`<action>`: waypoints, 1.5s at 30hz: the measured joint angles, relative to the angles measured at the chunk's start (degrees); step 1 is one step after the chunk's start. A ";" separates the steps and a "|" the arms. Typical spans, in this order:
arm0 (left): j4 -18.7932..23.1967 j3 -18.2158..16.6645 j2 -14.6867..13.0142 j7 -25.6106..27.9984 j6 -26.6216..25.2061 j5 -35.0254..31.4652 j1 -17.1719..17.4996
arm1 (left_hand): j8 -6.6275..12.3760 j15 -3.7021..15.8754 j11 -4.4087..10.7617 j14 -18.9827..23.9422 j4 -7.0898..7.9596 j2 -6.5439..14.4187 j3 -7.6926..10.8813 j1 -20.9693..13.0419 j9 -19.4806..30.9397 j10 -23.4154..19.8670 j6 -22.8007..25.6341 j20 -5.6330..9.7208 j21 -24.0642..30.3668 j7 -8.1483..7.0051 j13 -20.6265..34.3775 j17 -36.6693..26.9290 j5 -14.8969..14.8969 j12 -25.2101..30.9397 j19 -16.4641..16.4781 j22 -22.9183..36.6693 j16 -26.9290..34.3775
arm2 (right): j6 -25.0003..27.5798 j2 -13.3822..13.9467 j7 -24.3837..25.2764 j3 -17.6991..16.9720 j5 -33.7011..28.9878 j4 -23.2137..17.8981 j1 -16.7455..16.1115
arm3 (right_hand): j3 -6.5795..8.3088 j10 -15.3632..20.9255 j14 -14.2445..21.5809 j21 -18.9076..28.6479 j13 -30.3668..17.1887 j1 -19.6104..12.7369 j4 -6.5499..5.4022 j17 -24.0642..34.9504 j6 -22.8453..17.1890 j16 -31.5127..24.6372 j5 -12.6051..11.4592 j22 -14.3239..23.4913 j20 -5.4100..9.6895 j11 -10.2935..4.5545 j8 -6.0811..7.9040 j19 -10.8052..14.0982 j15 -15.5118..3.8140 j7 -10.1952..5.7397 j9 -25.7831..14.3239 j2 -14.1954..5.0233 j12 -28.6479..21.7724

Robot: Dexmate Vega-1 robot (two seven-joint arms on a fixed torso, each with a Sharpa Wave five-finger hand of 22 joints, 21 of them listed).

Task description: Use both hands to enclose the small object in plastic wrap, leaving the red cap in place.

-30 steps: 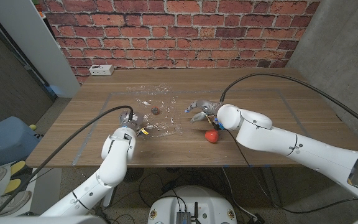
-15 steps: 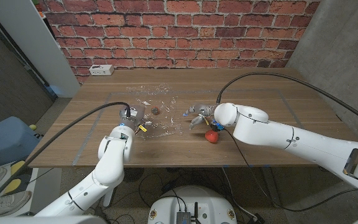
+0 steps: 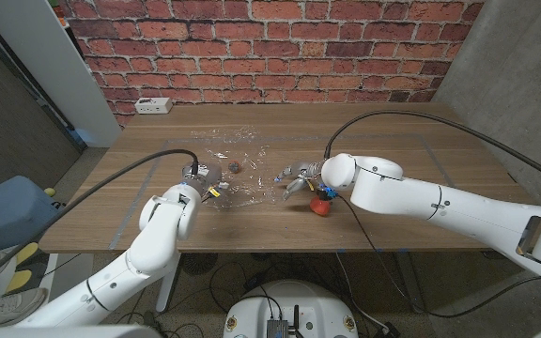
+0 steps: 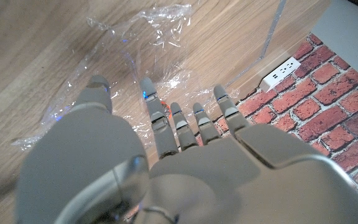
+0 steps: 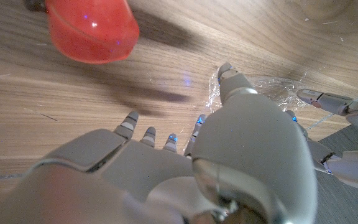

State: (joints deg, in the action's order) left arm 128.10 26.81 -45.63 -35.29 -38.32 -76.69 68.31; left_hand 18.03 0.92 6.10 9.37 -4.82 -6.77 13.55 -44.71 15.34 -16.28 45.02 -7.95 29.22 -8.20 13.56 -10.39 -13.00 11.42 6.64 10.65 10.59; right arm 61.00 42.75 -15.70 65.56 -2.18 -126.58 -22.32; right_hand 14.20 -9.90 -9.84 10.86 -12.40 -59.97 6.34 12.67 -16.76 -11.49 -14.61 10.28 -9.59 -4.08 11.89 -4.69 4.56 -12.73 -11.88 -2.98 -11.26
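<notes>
A crumpled sheet of clear plastic wrap (image 3: pixel 238 160) lies mid-table, with the small dark object (image 3: pixel 236 167) on it. The red cap (image 3: pixel 320 205) stands on bare wood to the wrap's right, just under my right forearm. My left hand (image 3: pixel 201 178) is at the wrap's near left edge, and in the left wrist view its fingers (image 4: pixel 185 124) reach out spread over the wrap (image 4: pixel 135 37). My right hand (image 3: pixel 297 176) sits at the wrap's right edge. Seen from the right wrist, that hand (image 5: pixel 229 143) has its fingers extended toward the wrap (image 5: pixel 272 87), with the red cap (image 5: pixel 92 28) beside it.
A white power strip (image 3: pixel 151 105) lies at the table's back left corner, also seen past my left hand (image 4: pixel 278 70). A brick wall stands behind the table. Black cables trail from both arms. On the floor to the left stands a blue bin (image 3: pixel 12 211).
My left hand has moved forward, up to the wrap's near left edge. My right hand has slid left toward the wrap's right edge. Wrap, object and cap lie as before.
</notes>
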 measured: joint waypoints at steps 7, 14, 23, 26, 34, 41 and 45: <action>2.42 0.37 -2.68 -5.01 -0.24 -2.42 -0.37 | -2.24 -0.50 0.08 -1.31 -0.93 -0.55 -0.82 -2.09 -1.15 2.06 -2.62 -0.12 -0.75 -1.89 -0.27 0.00 -1.30 0.00 -0.12 0.00 0.00 | -2.32 -0.19 2.11 0.36 1.36 0.46 -0.72 | 0.49 0.06 0.00 0.63 0.00 -1.36 0.88 -0.17 -1.45 -0.78 0.00 0.00 1.02 -1.16 0.44 1.03 -1.21 0.00 0.00 -1.36 -0.65; 2.42 0.37 -2.68 -9.30 -0.68 -8.43 -0.37 | -3.82 -0.52 0.34 -1.90 -1.43 -0.20 -0.94 -3.36 -1.51 3.15 -5.65 0.40 -1.27 -1.10 -0.36 -0.01 -1.84 0.00 -0.21 0.01 0.00 | -2.32 -0.59 2.11 -0.07 1.36 1.52 -2.90 | 0.52 0.78 0.00 1.33 0.01 -2.65 1.80 -0.44 -2.49 -1.25 -0.01 -0.15 1.60 -1.87 0.89 2.67 -1.82 -0.07 0.00 -1.24 -1.08; 1.73 0.49 0.57 -12.57 -0.44 -16.34 1.85 | -4.18 -0.52 0.23 -1.90 -2.23 2.25 -0.13 -5.80 -1.78 3.26 -6.63 0.64 -1.50 -0.95 -0.52 -0.01 -2.37 0.00 0.03 0.01 0.01 | -12.29 -1.37 6.70 -1.64 -0.23 3.26 -6.39 | 0.76 3.57 1.69 1.73 0.08 -5.08 2.51 -0.71 -5.74 -1.87 -0.23 -0.16 3.16 -3.51 1.55 5.03 -3.66 0.02 0.01 -1.69 -2.10; 1.73 0.49 0.57 -12.93 -0.09 -18.52 1.85 | -4.84 -0.52 0.54 -1.90 -2.46 2.73 0.10 -6.74 -1.78 3.57 -7.77 0.71 -1.50 -1.09 -0.52 -0.01 -2.48 0.23 0.10 0.01 0.08 | -12.29 -1.78 6.70 -2.10 -0.23 4.07 -7.40 | 0.76 4.38 2.27 1.78 0.16 -5.90 2.51 -0.91 -7.37 -1.87 -0.23 -0.16 3.56 -3.79 2.10 6.07 -3.64 0.03 0.01 -1.47 -2.33; -0.54 -1.42 4.08 -11.81 1.06 -21.30 3.89 | -5.33 0.75 1.30 -0.62 -2.72 3.63 0.37 -8.09 -1.78 2.80 -8.90 1.09 -1.49 -2.15 -0.52 -0.01 -2.48 0.68 0.54 0.02 0.50 | -16.94 -3.00 7.69 -2.68 -2.78 6.05 -8.91 | 0.52 5.83 3.44 1.78 0.16 -6.18 2.75 -0.97 -9.99 -2.10 -0.23 -0.15 3.56 -3.76 2.53 7.33 -3.74 0.04 0.01 -1.18 -2.33; -2.56 -2.83 5.34 -7.15 1.63 -20.22 5.25 | -4.83 1.42 2.11 0.90 -3.01 5.62 0.65 -10.08 -2.16 0.26 -6.43 1.10 -1.49 -3.97 -0.52 -0.02 -1.99 1.78 1.74 0.02 0.90 | -18.37 -4.26 8.02 -3.11 -5.34 8.04 -9.82 | 0.03 8.17 4.88 2.23 0.42 -6.18 2.26 -0.97 -12.49 -2.31 -0.23 -0.11 3.77 -3.57 2.95 8.93 -4.18 0.07 0.17 -1.18 -2.94; -3.52 -3.06 5.50 -5.15 1.74 -19.24 5.39 | -4.30 1.43 1.83 2.12 -2.83 7.36 0.96 -10.74 -2.41 -1.27 -4.17 1.33 -1.49 -4.13 -0.57 -0.02 -1.33 2.23 2.60 0.08 1.37 | -18.53 -4.97 8.16 -3.20 -6.62 9.01 -10.10 | -0.63 9.48 5.97 2.33 0.42 -6.18 2.04 -0.96 -13.83 -2.75 -0.23 -0.11 3.89 -3.24 3.16 10.02 -4.21 0.15 0.17 -1.18 -3.17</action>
State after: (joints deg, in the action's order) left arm 124.57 23.75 -40.13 -40.44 -36.58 -95.93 73.71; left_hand 13.73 2.36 7.93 11.49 -7.65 0.59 14.51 -55.45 12.93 -17.55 40.85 -6.62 27.72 -12.33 12.99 -10.41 -14.33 13.66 9.24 10.72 11.96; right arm 42.47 37.79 -7.54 62.36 -8.80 -117.58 -32.42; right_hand 13.57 -0.42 -3.87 13.19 -11.98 -66.15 8.39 11.71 -30.59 -14.23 -14.84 10.17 -5.70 -7.32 15.05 5.33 0.35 -12.58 -11.71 -4.16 -14.43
